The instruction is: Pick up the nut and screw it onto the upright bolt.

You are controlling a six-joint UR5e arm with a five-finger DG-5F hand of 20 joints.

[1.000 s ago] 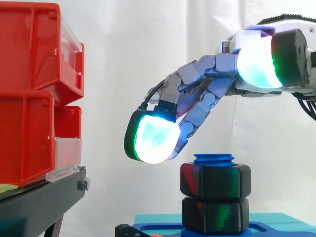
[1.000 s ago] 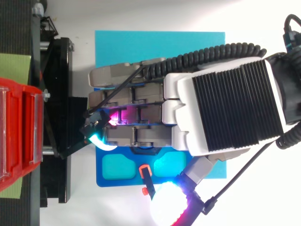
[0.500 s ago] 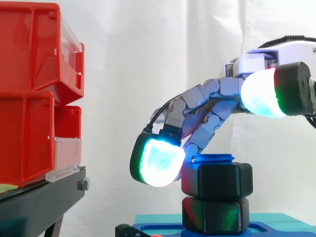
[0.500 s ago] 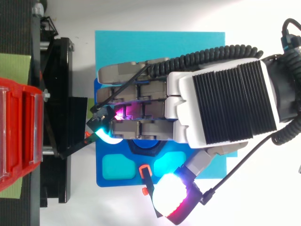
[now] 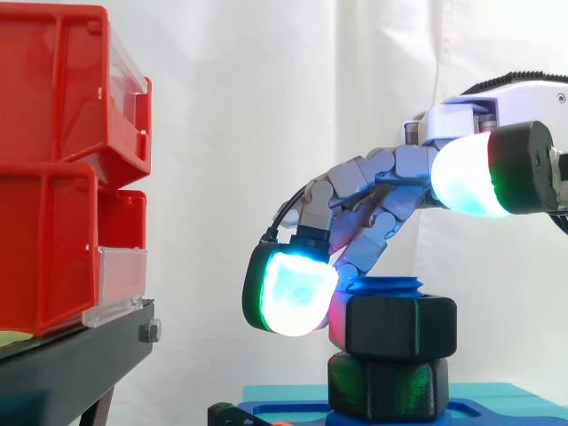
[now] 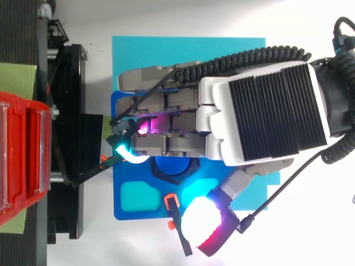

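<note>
The nut (image 5: 399, 327) is seated on the blue bolt (image 5: 384, 285). The hand (image 6: 266, 116) is curled over it, a glowing pad (image 5: 291, 293) laid against its 9 o'clock side, the thumb (image 5: 470, 173) apart.

Stacked red bins (image 5: 53, 169) on a black stand (image 5: 71, 364) at left, before a white curtain (image 5: 266, 106); beside them, a blue tray (image 6: 125, 208) flat on a cyan mat (image 6: 188, 52)

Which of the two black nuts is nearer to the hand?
The upper nut, just under the blue bolt's tip: the hand is at its left side. The lower nut sits beneath it, on the blue base.
</note>
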